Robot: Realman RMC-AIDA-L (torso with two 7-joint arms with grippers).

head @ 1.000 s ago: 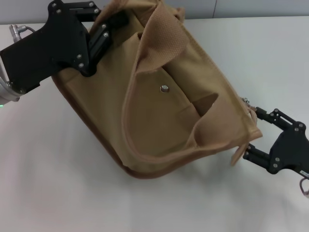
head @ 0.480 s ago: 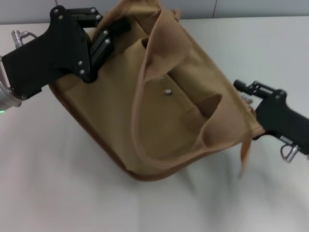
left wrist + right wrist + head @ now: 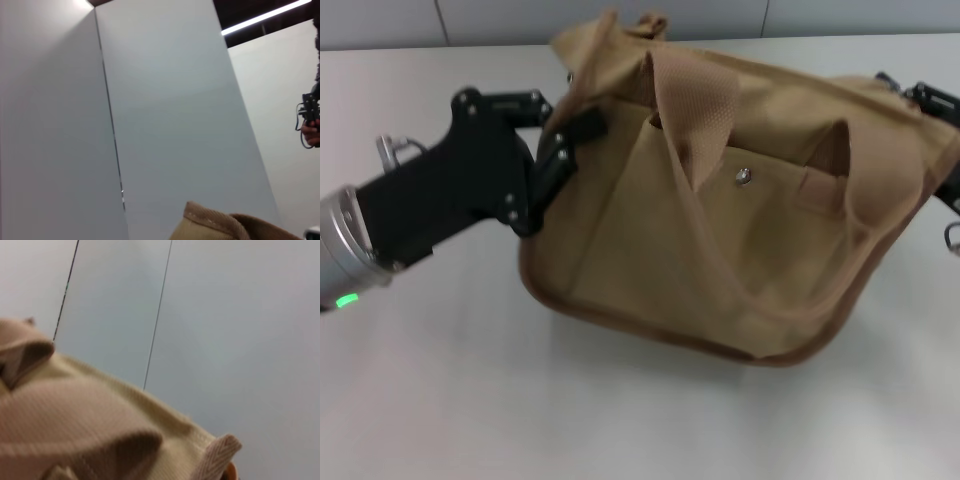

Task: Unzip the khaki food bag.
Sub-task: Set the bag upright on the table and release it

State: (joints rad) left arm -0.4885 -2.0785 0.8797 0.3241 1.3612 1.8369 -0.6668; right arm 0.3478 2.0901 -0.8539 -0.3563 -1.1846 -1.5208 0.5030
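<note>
The khaki food bag (image 3: 650,250) is held up over the white table, front pocket and metal snap (image 3: 744,177) facing my head camera, one webbing handle (image 3: 695,110) draped over it. My left gripper (image 3: 563,118) is at the bag's left end, fingers clamped on its top corner. My right gripper (image 3: 932,100) is at the bag's far right end, mostly behind the fabric and cut off by the picture's edge. The zipper pull is hidden. The left wrist view shows a bit of the bag's rim (image 3: 215,225). The right wrist view shows bag fabric (image 3: 75,430) and a webbing tab (image 3: 220,450).
The white table (image 3: 450,400) stretches in front of the bag and to its left. A grey panelled wall (image 3: 500,20) runs along the table's back edge. A person's hand with a device (image 3: 310,125) shows far off in the left wrist view.
The bag has swung from steeply tilted to nearly level. My left gripper has moved down and right with it. My right gripper has moved up to the far right corner.
</note>
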